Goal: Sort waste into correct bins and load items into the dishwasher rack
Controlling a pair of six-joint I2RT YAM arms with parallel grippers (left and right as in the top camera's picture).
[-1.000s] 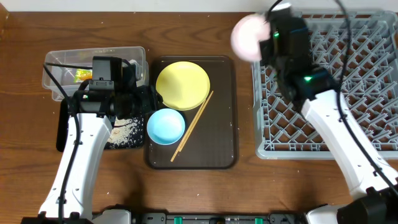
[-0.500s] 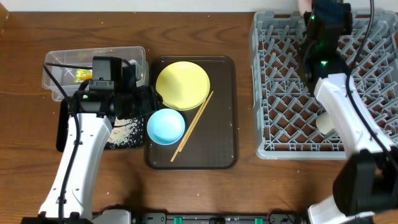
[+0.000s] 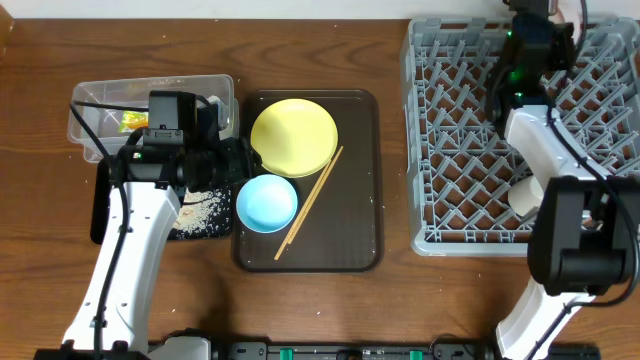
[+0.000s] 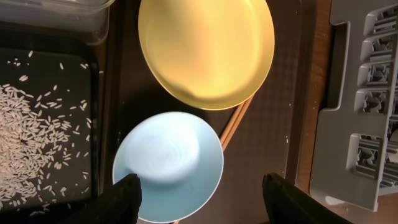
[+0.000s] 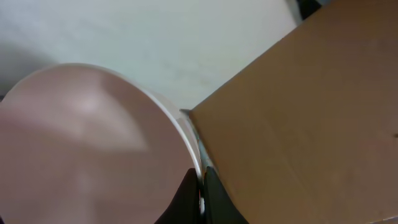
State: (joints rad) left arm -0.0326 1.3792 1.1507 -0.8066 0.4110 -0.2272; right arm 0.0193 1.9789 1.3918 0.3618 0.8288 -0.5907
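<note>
My left gripper [image 4: 202, 184] is open and hovers over the light-blue bowl [image 4: 168, 165], which sits on the dark-brown serving tray [image 3: 355, 230] beside the yellow plate [image 3: 293, 136] and two chopsticks [image 3: 312, 200]. My right gripper [image 5: 201, 180] is shut on the rim of the pale pink bowl [image 5: 81, 149]. It holds the bowl beyond the far edge of the grey rack [image 3: 470, 150], and the bowl is partly outside the overhead view. A small pale cup [image 3: 524, 193] lies in the rack. The green-and-yellow wrapper [image 3: 133, 121] lies in the clear tub [image 3: 105, 95]. Rice [image 3: 200, 213] lies in the black tray [image 3: 105, 215]. No tissue shows.
The rack fills the right side, and its corner shows in the left wrist view [image 4: 364, 93]. The right forearm [image 3: 545, 150] stretches over the rack. The brown tray lies between the bins and the rack. A brown panel [image 5: 311, 124] stands beside the held bowl.
My right arm has carried the pale pink bowl from the rack's far left corner to the right and back, partly out of the overhead frame. The left arm has not moved.
</note>
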